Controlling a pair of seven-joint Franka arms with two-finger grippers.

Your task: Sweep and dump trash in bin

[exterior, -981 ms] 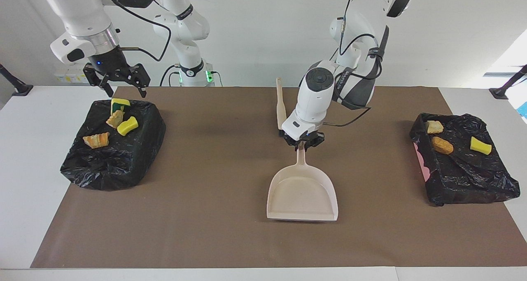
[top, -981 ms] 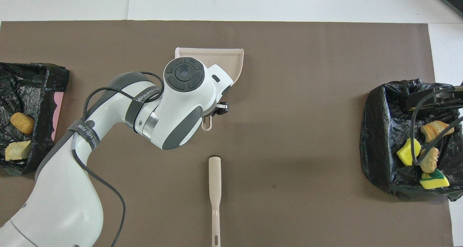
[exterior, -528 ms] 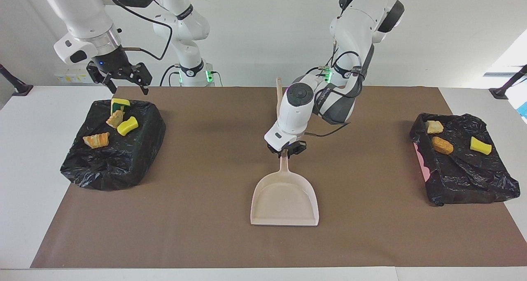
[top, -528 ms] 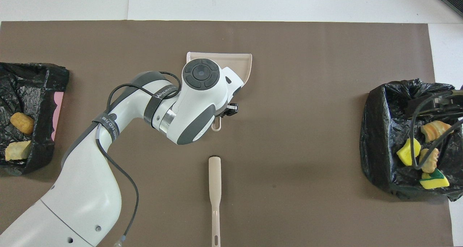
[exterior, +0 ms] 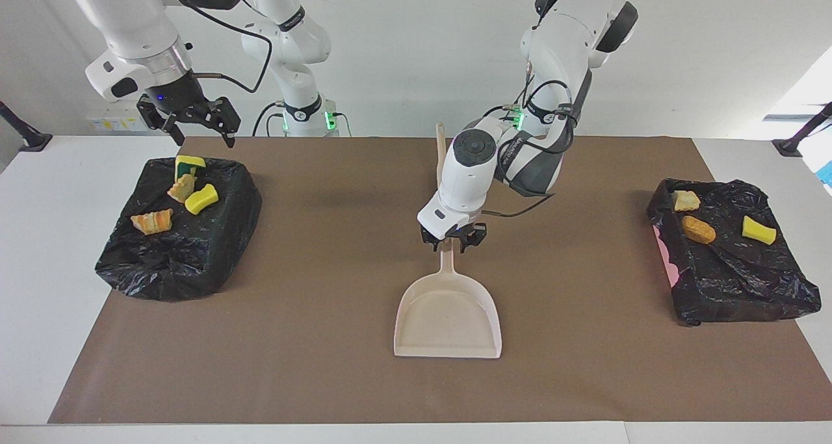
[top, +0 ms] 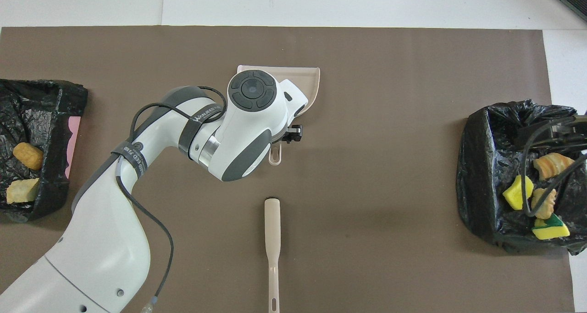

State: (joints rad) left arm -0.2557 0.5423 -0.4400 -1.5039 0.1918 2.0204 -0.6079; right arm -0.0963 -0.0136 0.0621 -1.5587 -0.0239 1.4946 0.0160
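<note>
Releasing the dustpan [exterior: 448, 314] mid-worktop, with all the trash in sight already binned.
Left gripper [exterior: 453, 241] sits low at the dustpan's handle, fingers spread apart and no longer clamping it, though I cannot tell if they touch; the pan lies flat on the brown mat [exterior: 325, 366]. Right gripper [exterior: 193, 127] waits, fingers wide open and empty, over the edge of the black-bagged bin [exterior: 179, 249] at the right arm's end, which holds four scraps [exterior: 201, 199]. Three more scraps [exterior: 697, 229] lie in the other bin [exterior: 734, 268] at the left arm's end. Brush [top: 272, 253] lies on the mat, nearer the robots than the pan. To finish well: lift straight up, clear the handle without dragging the pan.
</note>
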